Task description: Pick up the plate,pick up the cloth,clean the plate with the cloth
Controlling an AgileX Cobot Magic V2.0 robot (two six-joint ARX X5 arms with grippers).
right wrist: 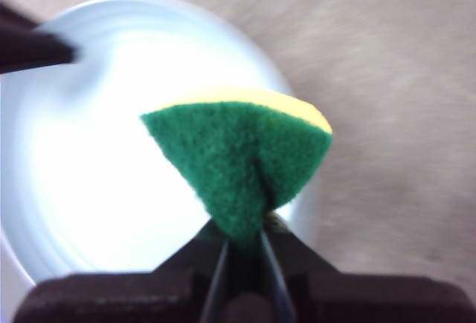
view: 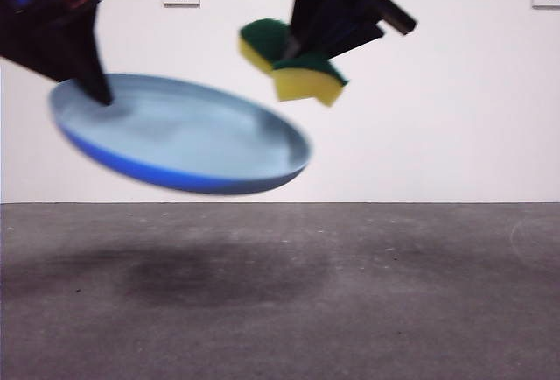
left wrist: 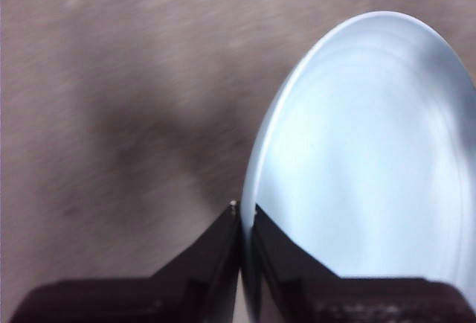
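Above the surface, the left tool is clamped on the rim of the tilted plate. The right tool pinches the folded sponge just over the plate's lower edge, not yet touching; contact likely needs a short descent.

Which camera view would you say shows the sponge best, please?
The right wrist view: the sponge fills the centre, folded in the right gripper, its green layer facing the camera above the plate. The front view shows it smaller, blurred. The left wrist view misses it.
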